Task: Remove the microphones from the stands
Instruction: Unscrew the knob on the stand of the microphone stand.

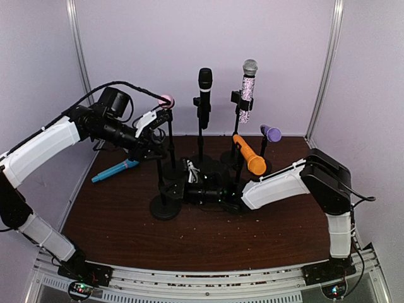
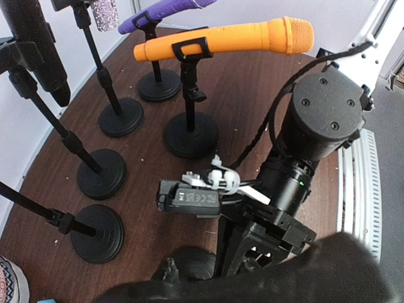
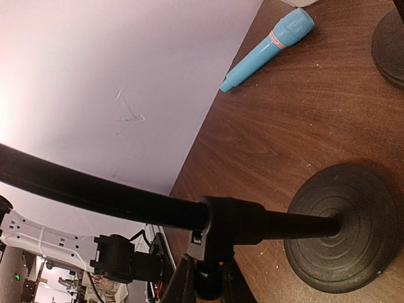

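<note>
Top external: my right gripper [image 1: 175, 189] clamps the stand [image 1: 165, 208] low to steady it; my left gripper [image 1: 159, 118] is at the stand's top, and I cannot tell its jaw state.

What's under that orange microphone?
A black clip grips the orange microphone atop a thin black stand whose round base sits on the brown table. From above, the right arm mostly covers that base.
</note>
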### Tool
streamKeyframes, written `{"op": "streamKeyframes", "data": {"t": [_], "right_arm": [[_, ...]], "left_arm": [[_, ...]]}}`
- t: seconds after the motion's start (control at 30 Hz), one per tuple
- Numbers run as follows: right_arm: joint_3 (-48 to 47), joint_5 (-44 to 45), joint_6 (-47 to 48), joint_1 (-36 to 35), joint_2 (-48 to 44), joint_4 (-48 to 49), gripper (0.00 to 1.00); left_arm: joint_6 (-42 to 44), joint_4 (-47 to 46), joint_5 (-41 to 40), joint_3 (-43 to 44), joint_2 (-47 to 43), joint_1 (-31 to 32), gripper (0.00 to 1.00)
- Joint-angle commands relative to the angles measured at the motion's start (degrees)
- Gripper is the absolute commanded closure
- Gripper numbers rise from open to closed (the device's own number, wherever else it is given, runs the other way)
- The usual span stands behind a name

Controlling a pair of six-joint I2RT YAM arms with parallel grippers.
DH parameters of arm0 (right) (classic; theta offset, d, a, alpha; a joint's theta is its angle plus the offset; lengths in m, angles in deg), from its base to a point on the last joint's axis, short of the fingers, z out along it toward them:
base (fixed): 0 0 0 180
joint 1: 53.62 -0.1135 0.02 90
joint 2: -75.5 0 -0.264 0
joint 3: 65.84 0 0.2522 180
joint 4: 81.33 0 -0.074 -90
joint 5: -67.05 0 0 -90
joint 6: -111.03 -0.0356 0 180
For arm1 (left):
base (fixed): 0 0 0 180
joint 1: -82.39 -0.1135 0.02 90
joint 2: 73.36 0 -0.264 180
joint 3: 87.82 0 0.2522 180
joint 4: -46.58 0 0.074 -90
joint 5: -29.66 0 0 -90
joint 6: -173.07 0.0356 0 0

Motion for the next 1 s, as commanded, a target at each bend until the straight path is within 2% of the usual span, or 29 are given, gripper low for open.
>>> {"op": "streamKeyframes", "data": {"t": [0.0,0.27,0.5,0.53,0.57,0.67,0.7,0.87,0.97], "right_arm": [[-0.96,7.49,12.22,-1.66,-2.24,-14.20,1.00],[-5.85,23.52,26.13,-6.96,-3.88,-27.44,1.00],[-9.82,30.21,32.12,-9.04,-4.15,-33.00,1.00],[-9.83,30.76,32.59,-9.07,-4.47,-33.18,1.00],[-9.84,31.19,32.92,-9.08,-4.93,-33.28,1.00],[-9.90,31.35,33.50,-9.05,-5.82,-33.41,1.00],[-10.17,31.24,33.63,-9.01,-5.86,-33.63,1.00],[-12.19,31.52,34.24,-8.99,-5.01,-35.28,1.00],[-13.25,31.99,34.57,-9.02,-4.73,-35.85,1.00]], "left_arm": [[3.13,-0.60,-0.79,-1.61,-2.42,0.42,0.63],[4.80,0.89,-1.84,-3.61,-4.42,0.42,0.60],[4.99,0.89,-3.15,-3.75,-4.93,-0.14,0.58],[4.97,1.03,-3.42,-3.47,-4.89,-0.34,0.55],[5.01,1.51,-3.81,-3.05,-4.85,-0.50,0.48],[5.41,3.66,-5.41,-1.66,-5.60,-0.94,0.13],[5.46,4.23,-5.83,-1.60,-6.21,-1.28,0.05],[7.14,10.09,-4.02,-3.36,-9.70,-4.45,0.02],[6.42,10.77,-0.60,-5.97,-13.02,-8.57,0.02]]}}
